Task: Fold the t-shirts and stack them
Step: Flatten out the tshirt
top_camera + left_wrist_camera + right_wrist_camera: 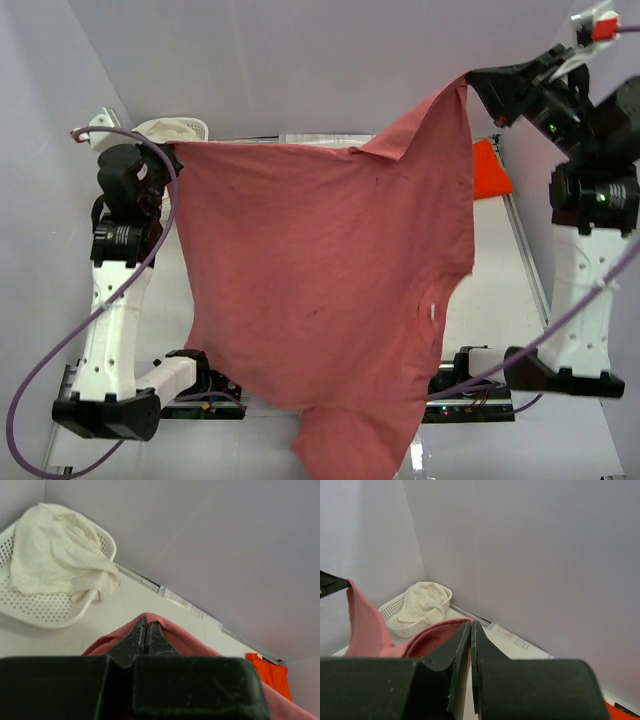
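The large dusty rose-red t-shirt (320,270) hangs spread in the air between both arms, its lower end drooping past the table's near edge. My left gripper (172,150) is shut on its left top corner; in the left wrist view the fingertips (145,624) pinch a ridge of rose fabric (200,642). The right gripper (468,82) is raised higher and is shut on the other corner, with rose cloth (427,637) trailing from its closed tips (471,623). The bright orange-red t-shirt (490,168) lies on the table at the far right, partly behind the hanging shirt.
A white lattice basket (175,128) with a cream cloth (60,555) in it stands at the far left corner. Grey walls close in the back and sides. The hanging shirt hides most of the tabletop (495,290) from the top camera.
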`<state>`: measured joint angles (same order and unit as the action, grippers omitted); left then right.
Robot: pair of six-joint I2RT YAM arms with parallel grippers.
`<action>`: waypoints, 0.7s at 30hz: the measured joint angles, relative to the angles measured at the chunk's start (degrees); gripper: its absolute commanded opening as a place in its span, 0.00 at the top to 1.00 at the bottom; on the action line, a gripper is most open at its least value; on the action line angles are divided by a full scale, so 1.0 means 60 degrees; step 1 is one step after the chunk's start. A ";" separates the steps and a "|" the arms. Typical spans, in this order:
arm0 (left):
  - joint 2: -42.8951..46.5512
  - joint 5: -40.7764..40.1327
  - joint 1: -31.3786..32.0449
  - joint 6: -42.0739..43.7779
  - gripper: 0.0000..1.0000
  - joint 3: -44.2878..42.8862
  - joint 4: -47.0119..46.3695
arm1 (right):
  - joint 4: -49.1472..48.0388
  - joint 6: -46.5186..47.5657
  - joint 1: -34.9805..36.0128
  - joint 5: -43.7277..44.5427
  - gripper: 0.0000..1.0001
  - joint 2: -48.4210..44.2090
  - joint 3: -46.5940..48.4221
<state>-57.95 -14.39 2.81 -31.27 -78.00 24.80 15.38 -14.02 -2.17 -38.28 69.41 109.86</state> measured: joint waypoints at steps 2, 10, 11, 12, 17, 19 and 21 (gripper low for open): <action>-0.0721 0.0058 0.0007 -0.0098 1.00 0.0033 -0.0164 | -0.0015 -0.0182 0.0000 -0.0160 0.92 0.1016 0.0372; -0.4422 0.0849 -0.0208 -0.0696 1.00 -0.1865 -0.0896 | -0.1392 -0.1821 -0.0106 -0.1140 0.92 0.5708 0.4455; -0.4765 0.0987 -0.0270 -0.0747 1.00 -0.2095 -0.0933 | -0.1789 -0.2142 -0.0168 -0.1275 0.92 0.6051 0.4641; -0.5071 0.1133 -0.0324 -0.0787 1.00 -0.2295 -0.0994 | -0.2244 -0.2470 -0.0255 -0.1450 0.92 0.6335 0.4696; -0.5224 0.1738 -0.0386 -0.0710 1.00 -0.2390 -0.1698 | -0.3752 -0.3632 -0.0674 -0.2368 0.92 0.6779 0.4506; -0.4951 0.1938 -0.0382 -0.0619 1.00 -0.2448 -0.2011 | -0.4907 -0.4452 -0.0951 -0.2805 0.92 0.6761 0.4510; -0.4564 0.2189 -0.0390 -0.0568 1.00 -0.2503 -0.2324 | -0.6473 -0.5745 -0.1446 -0.3286 0.92 0.6688 0.4513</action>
<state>-85.34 -1.26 0.47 -34.68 -93.01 10.85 -23.46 -48.49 -10.85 -58.00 109.54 136.94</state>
